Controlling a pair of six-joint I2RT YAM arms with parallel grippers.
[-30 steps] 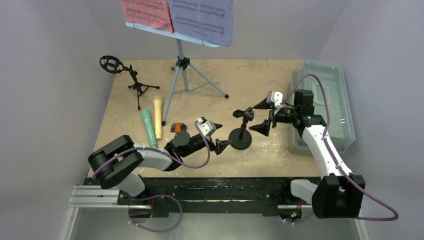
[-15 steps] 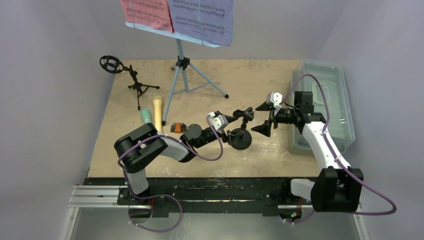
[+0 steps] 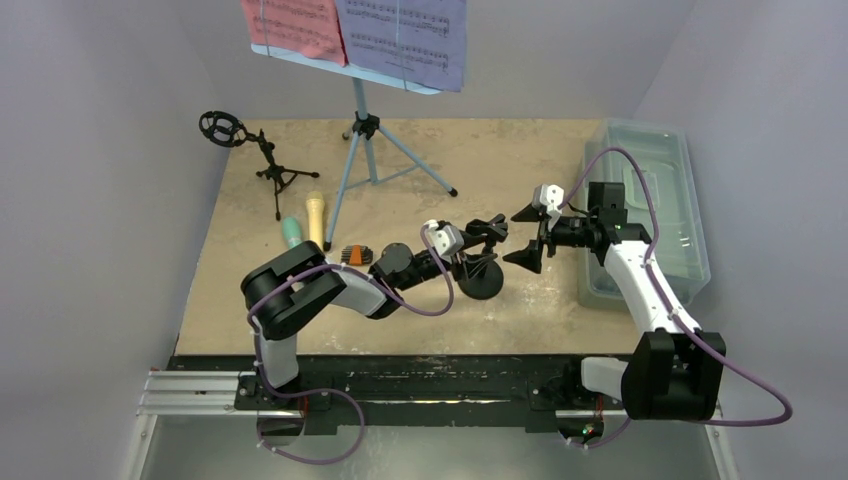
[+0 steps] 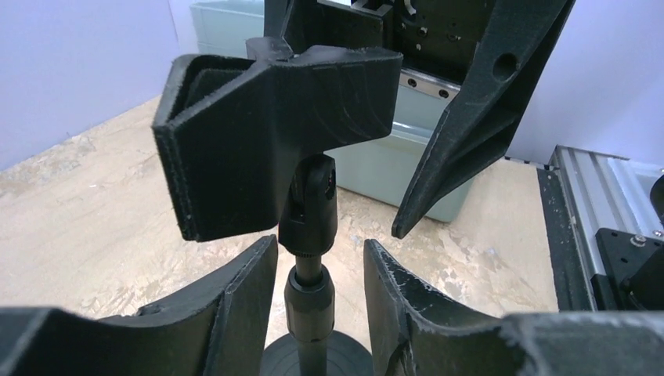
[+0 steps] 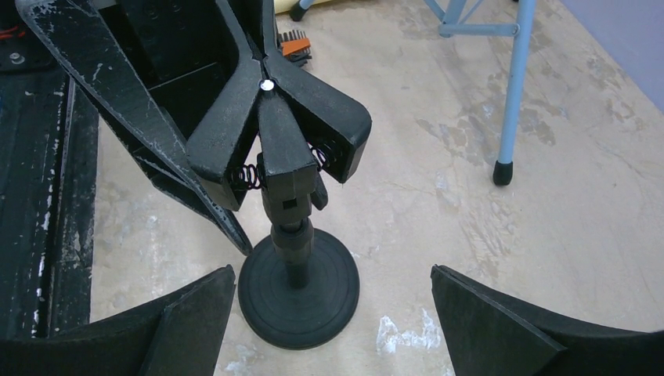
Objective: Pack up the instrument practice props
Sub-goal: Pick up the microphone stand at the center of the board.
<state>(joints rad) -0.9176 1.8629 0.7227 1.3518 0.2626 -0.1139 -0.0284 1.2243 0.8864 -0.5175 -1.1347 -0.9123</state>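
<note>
The left fingers (image 4: pixel 243 290) stand half open on either side of the black microphone stand (image 4: pixel 310 294), with narrow gaps at its stem. The right fingers (image 5: pixel 188 313) gape wide and empty beside its clip. The stand is upright mid-worktop (image 3: pixel 500 170), on mottled beige between pale walls (image 3: pixel 120 150). Behind, the pages (image 3: pixel 400 40) on the light-blue tripod (image 3: pixel 365 130) carry staves too small to read.

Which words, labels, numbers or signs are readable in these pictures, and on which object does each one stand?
No word, label or number is readable in any view.
Pink page: printed music staves, too small to read.
Purple page: printed music staves, too small to read.
</note>
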